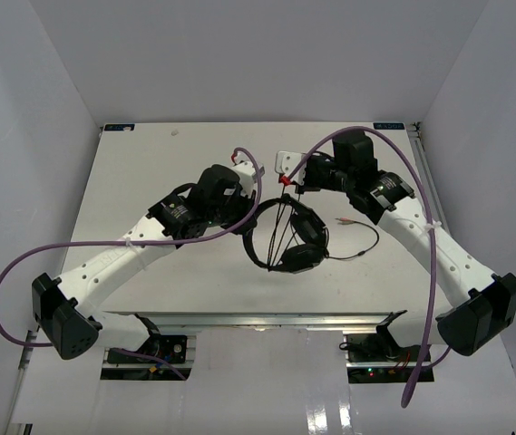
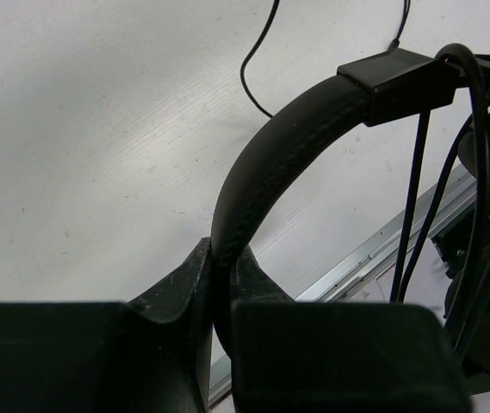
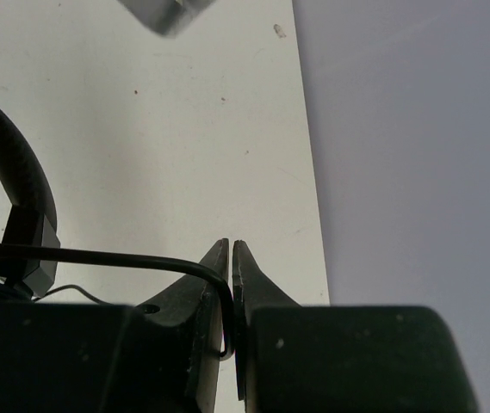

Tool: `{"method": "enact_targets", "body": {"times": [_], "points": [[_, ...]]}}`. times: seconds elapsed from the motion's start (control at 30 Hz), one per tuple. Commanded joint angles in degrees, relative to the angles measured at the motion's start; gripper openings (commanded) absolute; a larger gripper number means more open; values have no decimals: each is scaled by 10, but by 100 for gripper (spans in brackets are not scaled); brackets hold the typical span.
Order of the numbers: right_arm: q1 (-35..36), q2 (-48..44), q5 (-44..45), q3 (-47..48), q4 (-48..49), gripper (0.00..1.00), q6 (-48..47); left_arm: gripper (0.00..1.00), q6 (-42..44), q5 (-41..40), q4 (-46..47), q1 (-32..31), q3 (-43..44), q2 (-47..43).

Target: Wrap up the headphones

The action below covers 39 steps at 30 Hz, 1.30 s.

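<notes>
Headphones (image 1: 294, 243) are near the middle of the bench (image 1: 149, 172), a little toward its near edge. The left gripper (image 2: 223, 258) is closed on the padded headband (image 2: 275, 155). The right gripper (image 3: 230, 254) is also closed, pinching the thin black cord (image 3: 98, 255), which runs taut toward the headband.

One pair of headphones (image 1: 285, 240), comprising one headband (image 2: 279, 155), two earcups (image 1: 301, 258) and one cord (image 1: 364, 243); two robot arms, the left arm (image 1: 121, 254) and the right arm (image 1: 439, 245), each with two fingers (image 2: 176, 292); two purple cables (image 1: 4, 272); one table (image 1: 131, 172).
</notes>
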Motion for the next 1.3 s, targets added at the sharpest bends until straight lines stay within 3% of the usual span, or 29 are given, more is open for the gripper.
{"method": "enact_targets", "body": {"times": [0.0, 0.5, 1.27], "points": [[-19, -7, -30, -6, 34, 11, 26, 0, 2, 32, -9, -9, 35, -28], [-89, -55, -146, -74, 45, 11, 110, 0, -13, -9, -33, -9, 62, -36], [-128, -2, -243, -123, 145, 12, 230, 0, -30, 75, -43, -14, 123, -23]]}}
